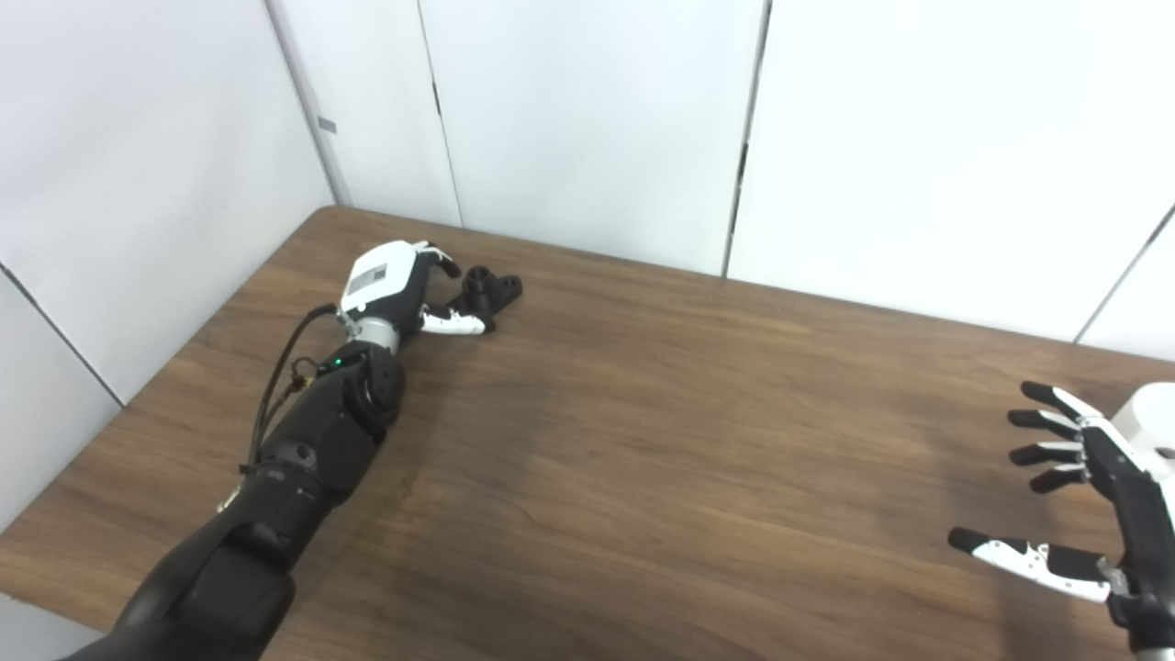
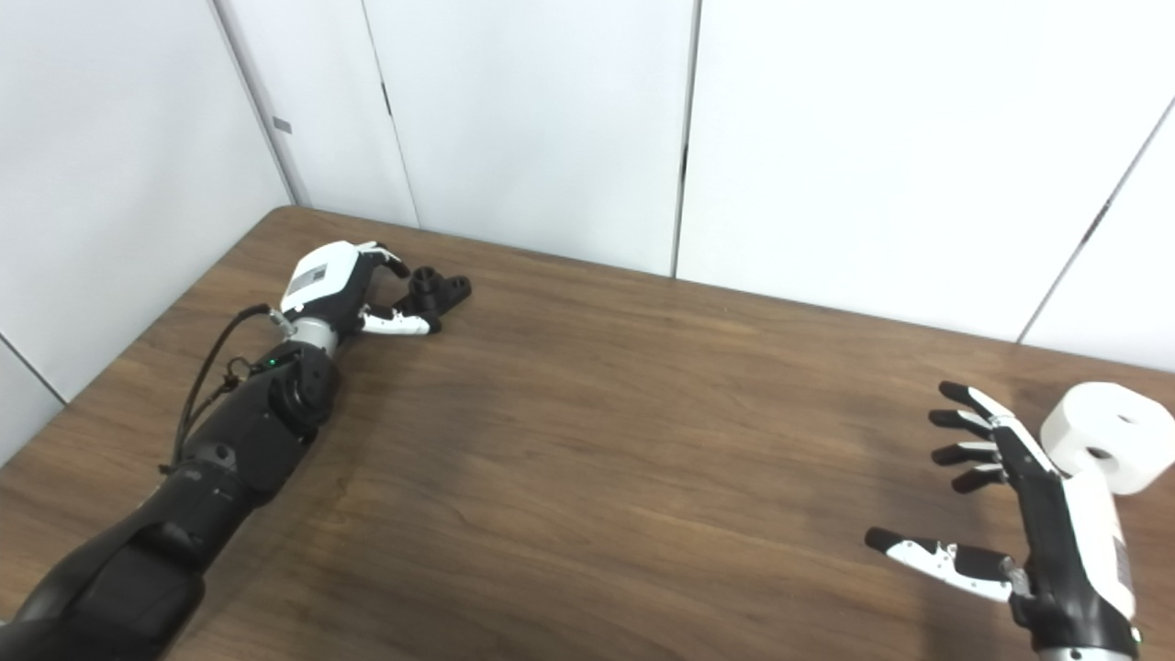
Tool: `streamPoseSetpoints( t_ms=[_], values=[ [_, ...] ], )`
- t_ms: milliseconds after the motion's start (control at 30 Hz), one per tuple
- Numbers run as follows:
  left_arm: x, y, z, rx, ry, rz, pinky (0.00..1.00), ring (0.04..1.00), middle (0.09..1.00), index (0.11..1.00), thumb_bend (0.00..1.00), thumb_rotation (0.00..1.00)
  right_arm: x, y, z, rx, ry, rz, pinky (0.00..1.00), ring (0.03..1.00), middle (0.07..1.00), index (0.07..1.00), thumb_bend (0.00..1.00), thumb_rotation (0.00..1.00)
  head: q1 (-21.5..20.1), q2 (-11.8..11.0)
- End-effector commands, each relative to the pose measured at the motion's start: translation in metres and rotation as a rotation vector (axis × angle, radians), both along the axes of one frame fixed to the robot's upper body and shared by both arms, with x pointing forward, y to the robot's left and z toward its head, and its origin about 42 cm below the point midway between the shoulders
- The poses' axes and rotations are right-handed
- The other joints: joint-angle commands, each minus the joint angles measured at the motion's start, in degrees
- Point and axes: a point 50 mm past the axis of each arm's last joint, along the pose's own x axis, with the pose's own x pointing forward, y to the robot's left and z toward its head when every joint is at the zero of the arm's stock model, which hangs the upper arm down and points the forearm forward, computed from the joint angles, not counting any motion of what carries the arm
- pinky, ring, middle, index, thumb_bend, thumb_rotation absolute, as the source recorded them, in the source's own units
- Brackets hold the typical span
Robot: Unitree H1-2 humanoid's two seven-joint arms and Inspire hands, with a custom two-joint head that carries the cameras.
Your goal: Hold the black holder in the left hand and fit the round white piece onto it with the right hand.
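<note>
Right eye view showed the right hand (image 2: 1028, 514) nearest, at the lower right, fingers spread wide and holding nothing, its palm turned away from the round white piece (image 2: 1111, 436), which sat on the bench (image 2: 587, 459) just beyond and to the right of the fingers, close to the picture's right edge. Whether the back of the hand touched the piece could not be told. Farther off, across a wide bare stretch of wood, the left hand (image 1: 404, 289) lay near the far left corner with fingers and thumb curled around one end of the black holder (image 1: 491, 289); the holder appeared to rest on the bench, and a firm grip could not be confirmed. Judged from this, the task was at its opening step: the holder being taken, the white piece not yet picked up. The next move would call for the right hand to turn toward the piece and close on it. Open room lay in the middle of the bench; the holder sat fairly near the far edge and wall.
</note>
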Motion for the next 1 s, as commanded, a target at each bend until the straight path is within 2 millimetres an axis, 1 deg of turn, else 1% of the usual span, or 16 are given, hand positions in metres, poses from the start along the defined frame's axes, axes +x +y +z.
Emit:
streamPoseSetpoints(
  t_ms=[0, 67, 133, 200, 267, 333, 367, 433, 467, 567, 667, 733, 967],
  values=[
    [0.014, -0.008, 0.020, -0.010, -0.065, -0.037, 0.76, 0.942, 0.910, 0.697, 0.90, 0.34, 0.000, 0.000, 0.018, 0.003, -0.072, 0.006, 0.48, 0.614, 0.741, 0.830, 0.75, 0.00, -0.1, 0.1],
    [0.015, -0.010, 0.018, -0.013, -0.062, -0.042, 0.77, 0.947, 0.914, 0.701, 0.90, 0.34, 0.000, 0.000, 0.019, 0.005, -0.063, 0.002, 0.49, 0.619, 0.746, 0.833, 0.74, 0.00, -0.2, 0.2],
    [0.016, -0.011, 0.016, -0.012, -0.061, -0.042, 0.76, 0.937, 0.910, 0.694, 0.91, 0.34, -0.001, 0.001, 0.020, 0.008, -0.059, 0.001, 0.49, 0.622, 0.749, 0.834, 0.74, 0.00, -0.2, 0.2],
    [0.016, -0.012, 0.014, -0.014, -0.058, -0.044, 0.76, 0.935, 0.909, 0.689, 0.90, 0.33, -0.002, 0.001, 0.021, 0.006, -0.062, -0.001, 0.49, 0.621, 0.749, 0.832, 0.74, 0.00, -0.2, 0.4],
    [0.015, -0.011, 0.013, -0.012, -0.049, -0.046, 0.78, 0.932, 0.903, 0.669, 0.88, 0.33, -0.002, 0.000, 0.021, 0.008, -0.065, -0.001, 0.48, 0.621, 0.749, 0.830, 0.73, 0.00, -0.2, 0.5],
    [0.015, -0.010, 0.012, -0.029, -0.044, -0.044, 0.82, 0.930, 0.881, 0.598, 0.86, 0.30, -0.003, 0.000, 0.021, 0.009, -0.064, -0.002, 0.48, 0.623, 0.749, 0.831, 0.73, 0.00, -0.2, 0.6],
    [0.014, -0.009, 0.011, -0.033, -0.044, -0.046, 0.85, 0.928, 0.865, 0.541, 0.84, 0.26, -0.003, 0.000, 0.021, 0.009, -0.063, -0.003, 0.48, 0.623, 0.750, 0.831, 0.72, 0.00, -0.3, 0.6],
    [0.013, -0.007, 0.010, -0.029, -0.040, -0.044, 0.87, 0.911, 0.817, 0.460, 0.83, 0.21, -0.004, -0.001, 0.021, 0.013, -0.060, -0.005, 0.48, 0.627, 0.753, 0.833, 0.71, 0.00, -0.3, 0.7],
    [0.012, -0.006, 0.009, -0.021, -0.033, -0.037, 0.88, 0.902, 0.796, 0.430, 0.82, 0.21, -0.004, -0.001, 0.021, 0.014, -0.060, -0.006, 0.48, 0.629, 0.755, 0.835, 0.70, 0.00, -0.3, 0.8],
    [0.012, -0.006, 0.009, -0.020, -0.022, -0.028, 0.90, 0.880, 0.765, 0.411, 0.84, 0.22, -0.004, -0.002, 0.022, 0.014, -0.059, -0.009, 0.48, 0.630, 0.755, 0.833, 0.69, 0.00, -0.1, 0.8],
    [0.010, -0.005, 0.011, -0.046, -0.025, -0.028, 0.94, 0.872, 0.748, 0.388, 0.85, 0.20, -0.003, -0.004, 0.022, 0.008, -0.067, -0.007, 0.48, 0.625, 0.752, 0.830, 0.68, 0.00, 0.0, 0.8],
    [0.008, -0.004, 0.012, -0.044, -0.022, -0.028, 0.92, 0.863, 0.741, 0.383, 0.86, 0.21, -0.002, -0.004, 0.023, 0.009, -0.068, -0.006, 0.47, 0.622, 0.751, 0.831, 0.68, 0.00, 0.2, 0.8],
    [0.002, 0.000, 0.014, 0.000, 0.003, -0.004, 0.78, 0.805, 0.721, 0.393, 0.86, 0.21, 0.001, -0.003, 0.024, 0.004, -0.071, 0.004, 0.48, 0.626, 0.751, 0.831, 0.68, 0.00, 0.5, 0.9]
  ],
)
